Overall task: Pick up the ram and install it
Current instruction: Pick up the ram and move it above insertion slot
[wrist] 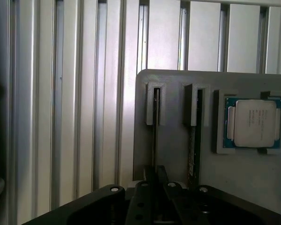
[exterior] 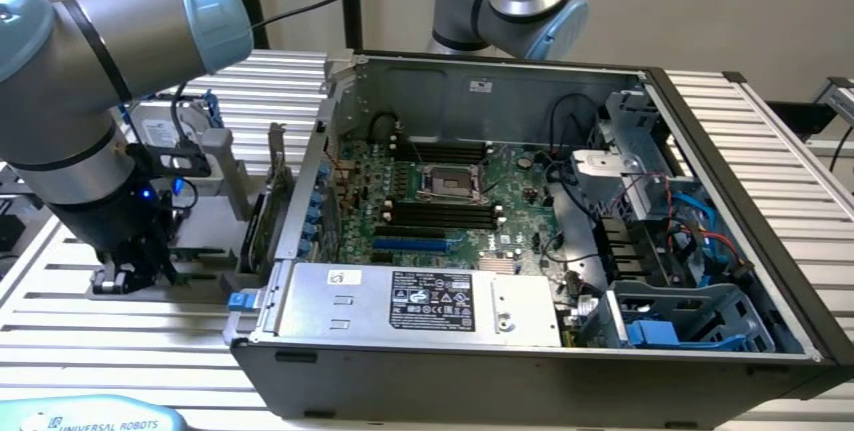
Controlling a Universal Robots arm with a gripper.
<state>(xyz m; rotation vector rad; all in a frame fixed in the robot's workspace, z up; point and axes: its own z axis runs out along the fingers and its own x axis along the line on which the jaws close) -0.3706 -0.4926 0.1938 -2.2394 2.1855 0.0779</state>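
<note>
Centre your gripper (wrist: pixel 155 177) square over the ram (wrist: pixel 155 136) in its holder (wrist: pixel 174 150); can't tell jaws' state.

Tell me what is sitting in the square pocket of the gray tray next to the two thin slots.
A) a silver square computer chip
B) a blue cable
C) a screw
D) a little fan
A: in the wrist view a silver square processor chip lies flat in the square pocket of the gray holder, right beside its two narrow slots.
</note>
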